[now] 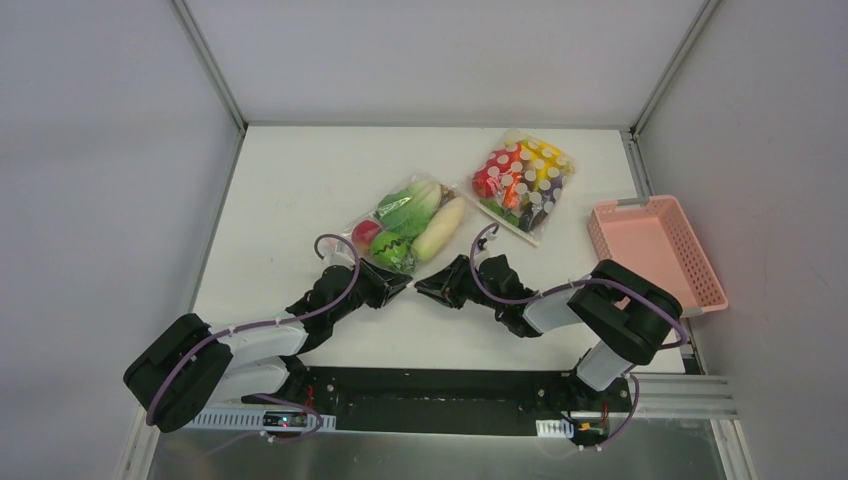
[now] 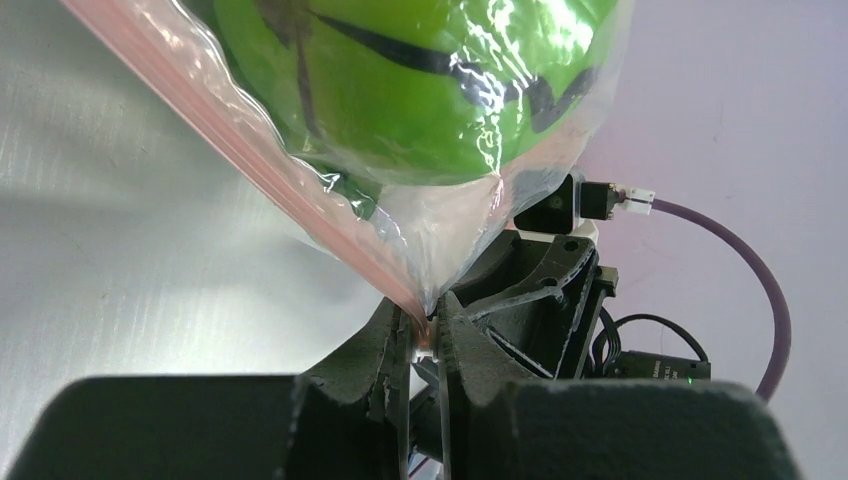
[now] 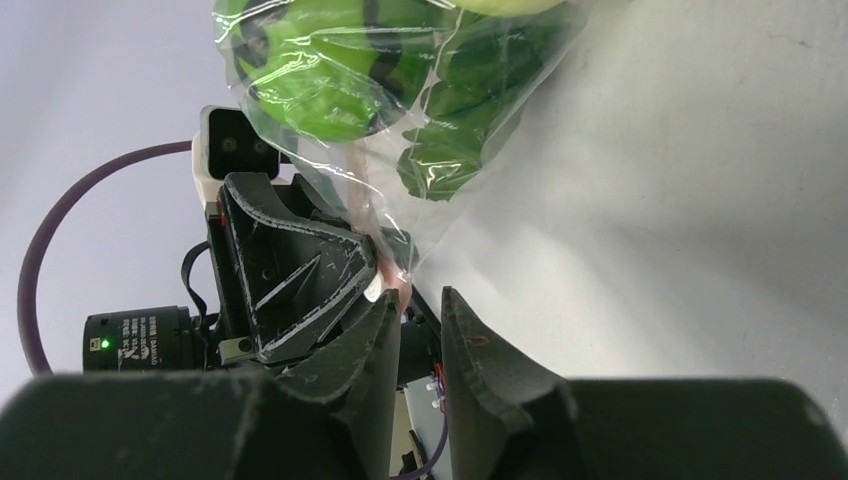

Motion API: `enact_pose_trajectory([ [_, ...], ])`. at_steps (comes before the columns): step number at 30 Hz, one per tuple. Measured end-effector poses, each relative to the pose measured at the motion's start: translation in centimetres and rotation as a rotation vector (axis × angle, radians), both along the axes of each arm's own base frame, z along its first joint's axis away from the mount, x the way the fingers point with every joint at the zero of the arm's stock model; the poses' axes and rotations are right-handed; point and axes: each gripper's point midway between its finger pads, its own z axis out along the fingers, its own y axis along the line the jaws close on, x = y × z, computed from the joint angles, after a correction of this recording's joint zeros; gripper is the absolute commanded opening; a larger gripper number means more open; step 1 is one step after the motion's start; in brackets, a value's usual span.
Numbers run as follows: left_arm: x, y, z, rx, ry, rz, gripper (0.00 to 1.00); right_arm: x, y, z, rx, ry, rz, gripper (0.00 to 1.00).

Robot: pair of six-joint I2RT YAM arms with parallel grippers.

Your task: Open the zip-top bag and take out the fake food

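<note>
Only the top camera gives us the layout. The clear, roughly square plastic zip-top bag (image 1: 405, 225) sits around the middle of the white table (image 1: 290, 190), with its near corner pointing at the near edge. The wrist cams add the close-up stuff. On the left wrist one we see the black two-finger left gripper (image 2: 428, 322) pinched tight on that corner, right where the pink-red zip strip (image 2: 240, 160) ends. The right wrist one shows the black two-finger right gripper (image 3: 420, 305) with its jaws a bit apart, a clear gap between them. The bag corner is just at their mouth and not clamped as far as we can see. Counts: two bags, the other being a clear white-dotted plastic bag of red, orange, yellow and purple bits (image 1: 522, 185) near the far edge toward the right. There's also one pink plastic slotted basket (image 1: 655, 250) at the right edge. The plastic toy fake food (image 1: 400, 228) is all inside the zip-top bag. We count one red apple (image 1: 365, 234), one round green fruit with dark stripes (image 2: 400, 80), one long white radish (image 1: 440, 228) and some leafy green lettuce (image 1: 408, 208). Both arms lie low and stretched forward, angled inward, so the grippers face each other nearly touching.
</note>
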Motion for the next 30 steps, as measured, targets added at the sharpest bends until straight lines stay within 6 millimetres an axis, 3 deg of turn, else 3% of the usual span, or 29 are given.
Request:
enact_pose_trajectory([
  [7, 0.1, 0.0, 0.0, 0.0, -0.002, 0.004, 0.0, -0.1, 0.5, 0.4, 0.038, -0.009, 0.022, 0.17],
  [30, 0.5, -0.2, 0.2, -0.013, -0.018, 0.011, 0.0, -0.2, 1.2, 1.0, 0.095, -0.019, 0.051, 0.13],
])
